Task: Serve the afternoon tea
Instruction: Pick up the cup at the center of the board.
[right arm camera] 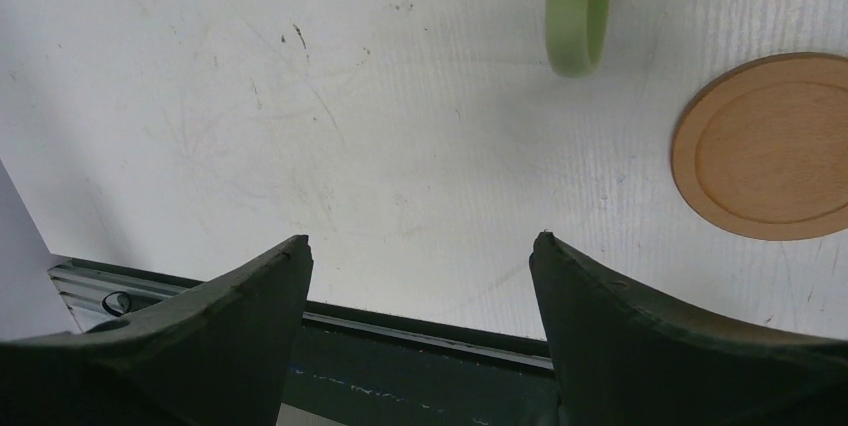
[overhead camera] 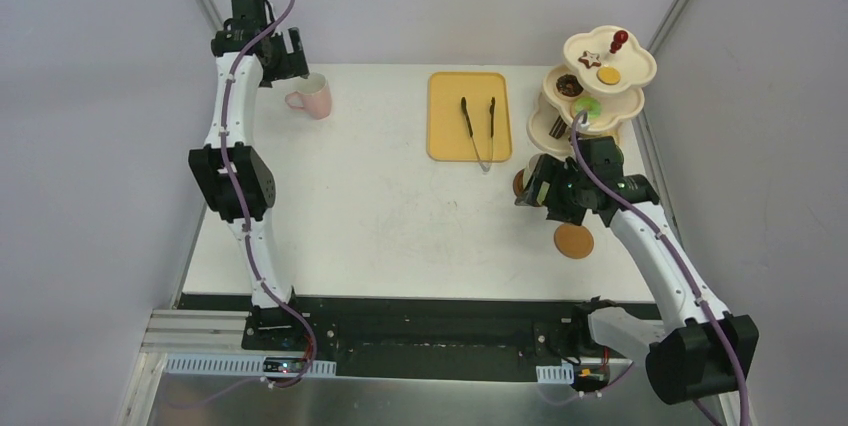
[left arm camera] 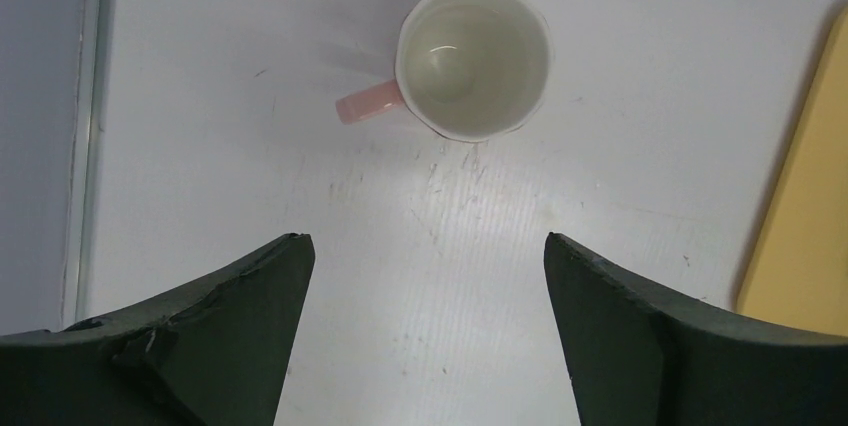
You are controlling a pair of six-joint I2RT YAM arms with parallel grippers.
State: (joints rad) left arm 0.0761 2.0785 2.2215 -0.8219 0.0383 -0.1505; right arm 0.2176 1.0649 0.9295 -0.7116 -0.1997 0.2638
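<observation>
Pink mug [left arm camera: 473,58] stands upright and empty at the far-left of the table [overhead camera: 380,216], rim up, sitting on bare tabletop with no coaster under it. Left gripper [left arm camera: 425,246] is spread wide with nothing between the jaws. The mug lies ahead of the fingertips and a bit right of the centreline in the wrist view, not touching either finger. Its handle sticks out to the left in that view, so the grab likely needs a push forward plus a slight shift right, with the jaws straddling the body or rim. The left arm is clearly the nearer one, stretched to the far-left corner with the wrist tipped to look down on the mug. Right gripper [right arm camera: 420,246] is also open and empty, held low near the foot of the three-tier stand [overhead camera: 595,86]. A green-handled mug [right arm camera: 578,16] on a coaster sits just beyond its fingertips. A bare coaster [overhead camera: 573,241] lies beside it, well apart from the pink mug across the table, probably that mug's destination. Yellow tray [overhead camera: 468,114] with the tongs [overhead camera: 478,131] sits between the two sides.
</observation>
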